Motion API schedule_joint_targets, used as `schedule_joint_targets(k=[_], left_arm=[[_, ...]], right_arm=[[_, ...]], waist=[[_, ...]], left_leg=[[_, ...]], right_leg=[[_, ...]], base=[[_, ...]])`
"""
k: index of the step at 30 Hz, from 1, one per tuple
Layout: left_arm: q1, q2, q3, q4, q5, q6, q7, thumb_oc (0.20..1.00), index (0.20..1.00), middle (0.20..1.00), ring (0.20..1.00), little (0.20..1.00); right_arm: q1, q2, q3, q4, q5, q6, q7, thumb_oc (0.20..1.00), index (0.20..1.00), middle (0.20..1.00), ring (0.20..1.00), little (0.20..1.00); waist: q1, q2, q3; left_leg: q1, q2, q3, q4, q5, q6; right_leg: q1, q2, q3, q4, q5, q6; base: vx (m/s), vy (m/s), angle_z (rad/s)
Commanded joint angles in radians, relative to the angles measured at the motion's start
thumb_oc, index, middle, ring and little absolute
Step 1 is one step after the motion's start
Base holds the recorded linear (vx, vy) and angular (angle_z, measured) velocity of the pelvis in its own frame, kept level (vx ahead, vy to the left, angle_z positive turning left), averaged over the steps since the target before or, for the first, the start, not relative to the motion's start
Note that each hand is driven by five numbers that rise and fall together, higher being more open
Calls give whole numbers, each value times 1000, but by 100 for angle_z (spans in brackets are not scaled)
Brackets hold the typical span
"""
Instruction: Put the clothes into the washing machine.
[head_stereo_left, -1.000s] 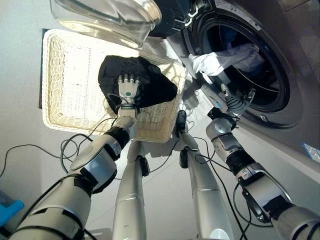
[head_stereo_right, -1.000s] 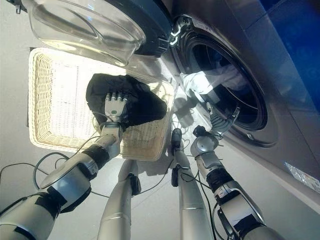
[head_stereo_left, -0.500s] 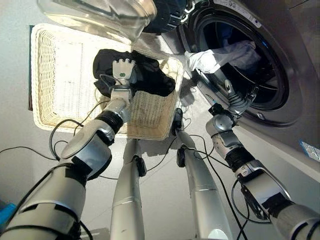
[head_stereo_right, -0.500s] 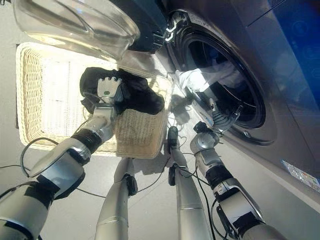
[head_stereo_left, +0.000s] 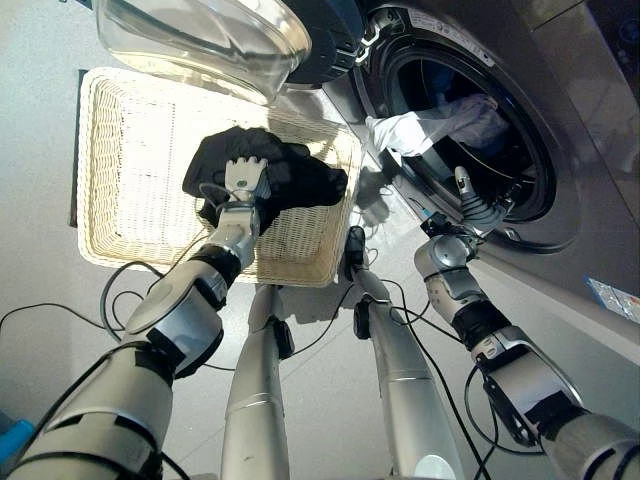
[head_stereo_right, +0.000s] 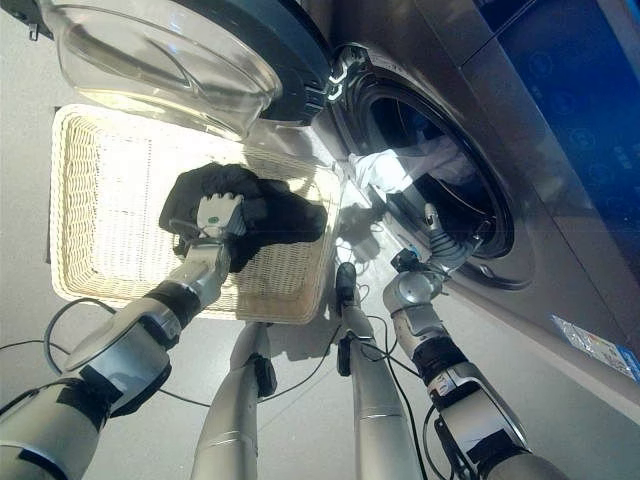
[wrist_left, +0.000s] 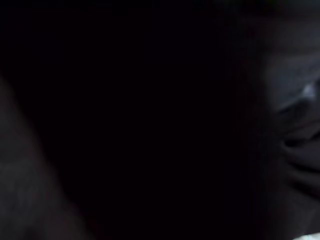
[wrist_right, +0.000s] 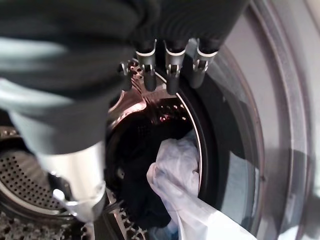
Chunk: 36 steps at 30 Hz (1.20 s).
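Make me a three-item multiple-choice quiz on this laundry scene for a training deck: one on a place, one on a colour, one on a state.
1. Where does the black garment lie?
A. In the wicker basket
B. Inside the drum
C. On the floor

2. What colour is the cloth hanging over the rim of the washing machine?
A. Red
B. White
C. Green

3. How is the machine's door?
A. Shut
B. Swung open
C. Taken off

Answers:
1. A: the dark bundle sits in the basket, with the left hand on it.
2. B: a white cloth drapes over the lip of the opening, near the right hand.
3. B: the glass door stands open above the basket, the drum exposed.
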Motion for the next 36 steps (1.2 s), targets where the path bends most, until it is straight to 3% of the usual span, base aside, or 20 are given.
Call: schedule_joint_targets(k=[1, 7, 11, 12, 14, 15, 21, 25, 31, 36], left_arm=[[17, 2, 88, 27, -125, -99, 95, 200, 200, 200, 200, 200], [117, 11, 255, -86, -259, -344, 217, 200, 200, 200, 200, 200], [184, 3, 322, -173, -289, -416, 269, 200, 200, 200, 200, 200], [217, -5, 359, -224, -291, -466, 317, 200, 200, 200, 200, 200], [231, -8, 366, -236, -291, -474, 325, 200, 200, 200, 200, 200], [265, -18, 400, -286, -278, -533, 374, 200, 200, 200, 200, 200], [353, -46, 442, -404, -254, -638, 438, 200, 200, 200, 200, 200], [373, -47, 448, -443, -250, -659, 447, 200, 200, 200, 200, 200], [455, -35, 462, -563, -221, -706, 444, 200, 200, 200, 200, 200], [542, -32, 499, -638, -208, -735, 418, 200, 200, 200, 200, 200]], right_arm=[[34, -6, -51, -74, -4, -53, -20, 1000, 1000, 1000, 1000, 1000], [85, 0, -72, -119, -36, -24, -34, 1000, 1000, 1000, 1000, 1000], [124, 9, -84, -154, -77, -10, -25, 1000, 1000, 1000, 1000, 1000], [141, 15, -87, -175, -95, 0, 0, 1000, 1000, 1000, 1000, 1000], [151, 16, -85, -180, -99, 4, 2, 1000, 1000, 1000, 1000, 1000], [165, 22, -88, -194, -108, 17, 13, 1000, 1000, 1000, 1000, 1000], [213, 39, -98, -200, -105, 19, 46, 1000, 1000, 1000, 1000, 1000], [217, 41, -99, -200, -108, 18, 65, 1000, 1000, 1000, 1000, 1000], [270, 46, -70, -249, -194, 44, 234, 1000, 1000, 1000, 1000, 1000], [361, 32, -22, -299, -211, 0, 539, 1000, 1000, 1000, 1000, 1000]], waist=[[32, -1, 28], [55, 8, 28], [67, 13, 28], [75, 17, 28], [76, 18, 28], [85, 23, 28], [106, 31, 28], [111, 33, 28], [125, 38, 28], [126, 28, 28]], left_leg=[[31, -20, 58, 42, -58, -77], [97, -27, 39, 61, -81, -67], [129, -33, 28, 64, -94, -60], [145, -37, 21, 64, -98, -55], [157, -38, 20, 65, -104, -54], [171, -41, 15, 66, -108, -49], [234, -49, 5, 61, -127, -37], [246, -52, 1, 61, -131, -35], [342, -60, -17, 58, -155, -24], [440, -65, -24, 60, -168, -18]], right_leg=[[38, 29, -18, -11, 36, 107], [101, 20, -35, 23, 0, 100], [133, 16, -40, 34, -18, 98], [149, 15, -44, 38, -24, 96], [160, 13, -46, 42, -33, 96], [173, 10, -53, 49, -39, 94], [234, 0, -71, 57, -61, 91], [248, -1, -75, 56, -64, 89], [336, -8, -75, 69, -90, 87], [440, -14, -76, 59, -106, 86]], base=[[0, 0, 0], [-1, 4, 2], [2, 2, 1], [-5, 3, 5], [4, 8, 7], [15, 16, 12], [15, 8, 8], [1, 6, 5], [8, 27, 4], [9, 29, 3]])
